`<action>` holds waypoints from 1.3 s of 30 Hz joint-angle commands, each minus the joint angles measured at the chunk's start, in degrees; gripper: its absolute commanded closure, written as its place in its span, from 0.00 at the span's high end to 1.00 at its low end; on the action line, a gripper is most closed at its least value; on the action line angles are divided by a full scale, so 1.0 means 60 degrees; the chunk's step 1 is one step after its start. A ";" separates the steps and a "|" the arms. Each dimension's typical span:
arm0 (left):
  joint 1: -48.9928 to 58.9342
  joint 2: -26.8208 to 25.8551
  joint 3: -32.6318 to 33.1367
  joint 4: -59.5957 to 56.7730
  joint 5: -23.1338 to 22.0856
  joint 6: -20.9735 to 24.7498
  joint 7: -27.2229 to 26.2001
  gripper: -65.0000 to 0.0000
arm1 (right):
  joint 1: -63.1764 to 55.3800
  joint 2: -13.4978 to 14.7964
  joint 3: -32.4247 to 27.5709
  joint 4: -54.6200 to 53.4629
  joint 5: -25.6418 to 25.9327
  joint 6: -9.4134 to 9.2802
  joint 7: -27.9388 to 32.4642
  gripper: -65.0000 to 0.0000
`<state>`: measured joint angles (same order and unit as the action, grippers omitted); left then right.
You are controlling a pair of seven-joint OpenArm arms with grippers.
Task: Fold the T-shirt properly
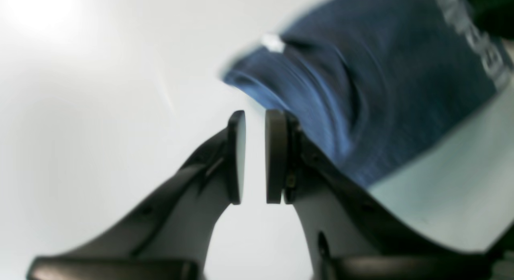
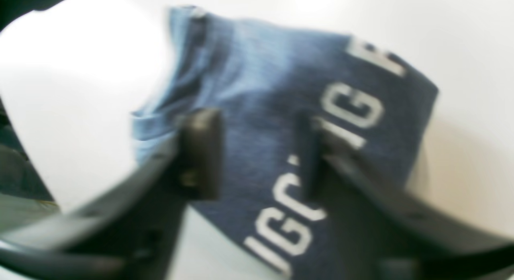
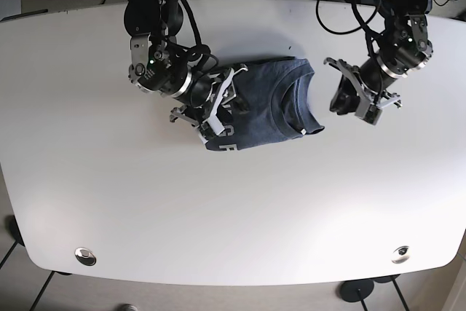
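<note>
Blue knit, folded into a compact packet, was what we found near the middle of the white bench (image 3: 109,202): the T-shirt (image 3: 266,111) lay with its long axis running across the base view, the lettered hem end at that view's left and the collar end at its right. Going left to right there, our right gripper (image 3: 215,111) came first, poised directly over the lettered end; in the right wrist view its fingers (image 2: 200,151) stood spread apart with the printed cloth showing between them and nothing pinched, though blur kept us from telling whether the tips touched the fabric. Past the collar end we met the left gripper (image 3: 358,96), off the shirt over bare bench; in the left wrist view its fingers (image 1: 237,155) were parted by a narrow gap, empty, with the cloth lying just beyond and to one side. We judged the right arm the nearer one, so any further fold or tidying would start from the lettered end.
</note>
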<state>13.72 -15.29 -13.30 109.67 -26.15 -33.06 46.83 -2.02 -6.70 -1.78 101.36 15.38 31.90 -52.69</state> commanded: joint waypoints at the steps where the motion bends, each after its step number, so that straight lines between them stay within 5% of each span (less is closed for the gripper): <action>1: -0.0110 0.0123 0.0495 0.0191 -0.0176 0.0023 -0.0296 0.10 | 0.0623 -0.0063 0.0290 -0.0417 0.0185 0.0039 0.0407 0.14; 6: 0.0036 0.0885 0.1330 0.0132 -0.0147 0.0023 -0.0266 0.10 | 0.2044 0.0010 0.0656 -0.2205 0.0170 0.0024 0.1052 0.12; 16: -0.0476 0.0519 0.1653 -0.3120 -0.0147 0.0023 -0.0325 0.10 | 0.2718 0.1080 0.0612 -0.5560 0.0199 0.0024 0.3763 0.11; 20: -0.1605 0.0343 0.1682 -0.4937 -0.0103 0.0023 -0.0926 0.10 | 0.2454 0.1300 0.0920 -0.5106 0.0258 0.0053 0.3733 0.11; 29: -0.3172 0.0153 0.1975 -0.6300 0.1494 -0.0007 -0.1365 0.10 | 0.3055 0.1417 0.1579 -0.5443 0.0170 0.0024 0.3777 0.12; 33: -0.3172 -0.0214 0.1975 -0.6314 0.1274 -0.0007 -0.1380 0.10 | 0.3612 0.1725 0.1520 -0.6864 0.0170 0.0024 0.3968 0.12; 39: -0.3905 -0.0170 0.2004 -0.6417 0.1318 -0.0007 -0.1394 0.10 | 0.2352 0.1681 0.1520 -0.5897 0.0185 0.0068 0.4056 0.12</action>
<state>-9.45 -15.62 -1.10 70.78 -19.88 -34.06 36.99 10.98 3.20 7.25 65.12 15.86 31.90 -29.02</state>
